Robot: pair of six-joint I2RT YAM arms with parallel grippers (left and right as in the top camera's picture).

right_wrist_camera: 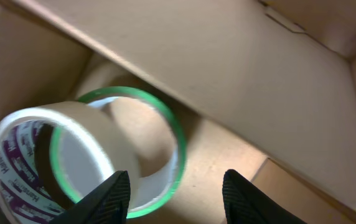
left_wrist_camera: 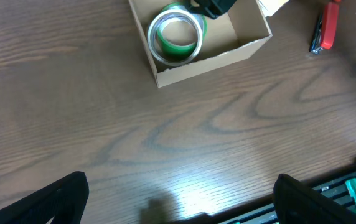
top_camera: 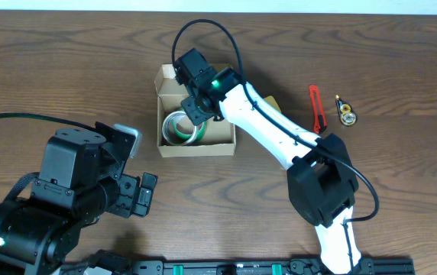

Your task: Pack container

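Right now the small tan cardboard box [top_camera: 195,147] sits open at the middle of the brown wooden table [top_camera: 66,61], its flap folded back on the far side. Two tape rolls lie inside at its left end: a green-edged roll [right_wrist_camera: 177,140] and a white roll with purple print [right_wrist_camera: 16,155], overlapping. The right gripper [right_wrist_camera: 175,186] reaches into the box just above them, jaws apart and gripping nothing. The left gripper [left_wrist_camera: 181,186] hovers over bare table nearer the robot, jaws spread wide. A red utility knife [top_camera: 315,107] lies to the box's right.

Left gripper [left_wrist_camera: 181,198] gapes wide; right gripper [right_wrist_camera: 177,194] stands half-spread.
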